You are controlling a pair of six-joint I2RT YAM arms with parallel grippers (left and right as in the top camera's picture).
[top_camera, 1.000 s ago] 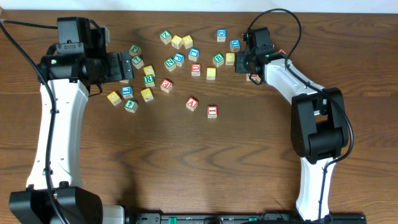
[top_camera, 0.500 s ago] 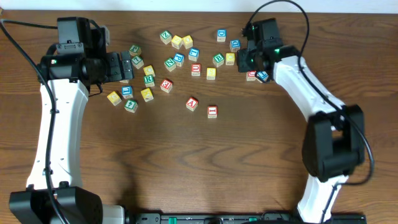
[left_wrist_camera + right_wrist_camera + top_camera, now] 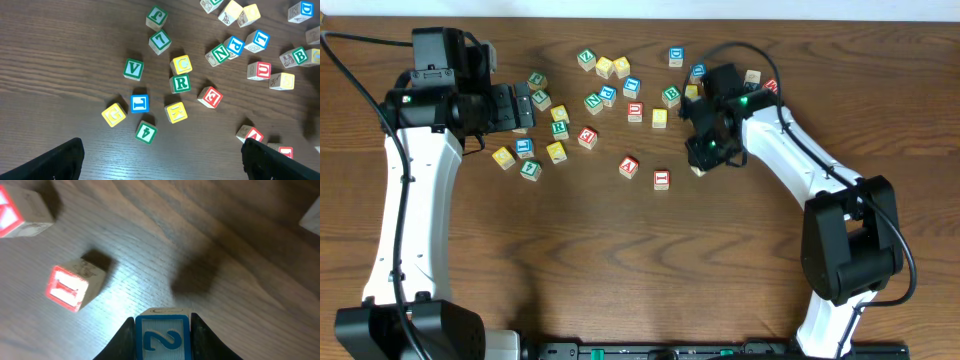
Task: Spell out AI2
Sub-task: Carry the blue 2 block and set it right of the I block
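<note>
Two dark fingers [image 3: 121,341] of the right pincer [image 3: 163,342] are closed flat on opposite sides of the 2 cube [image 3: 163,336], with the blue digit facing up toward the wrist camera. A soft shadow [image 3: 195,280] on the bench [image 3: 250,240] lies apart from the cube. From that I judge the cube is carried clear of the wood, not set down.

Step in hand, as I read it: set the 2 down as the last character of the row.

1. Bring the cube over the bare spot just beside the I cube [image 3: 72,287], on the side away from the A cube [image 3: 20,210].
2. Square the held cube to the line through A and I before lowering. The A sits slightly skewed, so match the row, not that one cube.
3. Lower straight down, leaving a small gap so that neither finger nudges the I.
4. Spread the fingers only once the cube bears on the bench.

Position: in the overhead view the right pincer hangs near the I cube but apart from it, toward the robot's right and a little farther from the base. The A cube lies just beyond the I, on its left. The left pincer [image 3: 523,107] is spread wide and grips nothing. It stands well away, over the loose cubes [image 3: 180,82] on the robot's left.
</note>
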